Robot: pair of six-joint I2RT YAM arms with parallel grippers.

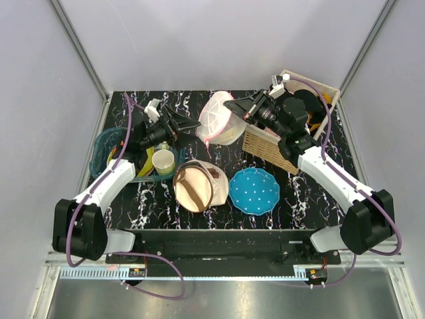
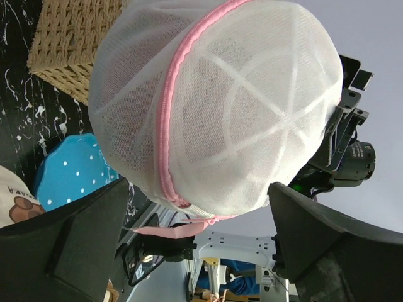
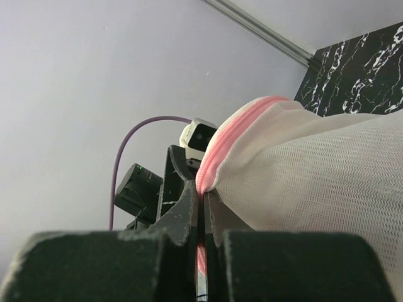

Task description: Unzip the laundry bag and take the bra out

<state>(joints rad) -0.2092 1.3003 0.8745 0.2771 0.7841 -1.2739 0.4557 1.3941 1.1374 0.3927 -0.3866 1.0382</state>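
The laundry bag [image 1: 218, 118], a domed white mesh pouch with a pink zipper rim [image 2: 169, 126], hangs tilted above the table's back middle. My right gripper [image 1: 232, 105] is shut on the pink rim at the bag's upper right edge; in the right wrist view the fingertips [image 3: 189, 204] pinch the pink zipper tape [image 3: 217, 151]. My left gripper [image 1: 188, 123] stands open just left of the bag, apart from it. In the left wrist view the bag [image 2: 252, 107] fills the space beyond the spread fingers [image 2: 75, 245], and a pink tab [image 2: 167, 230] dangles below it. The bra is hidden.
A wicker basket [image 1: 267, 150] sits under the right arm, with a white bin [image 1: 321, 85] behind it. Near the front are a blue dotted plate [image 1: 254, 191] and a beige canvas bag [image 1: 199, 186]. A teal tray [image 1: 105, 147] and a pale green cup [image 1: 163, 161] lie at left.
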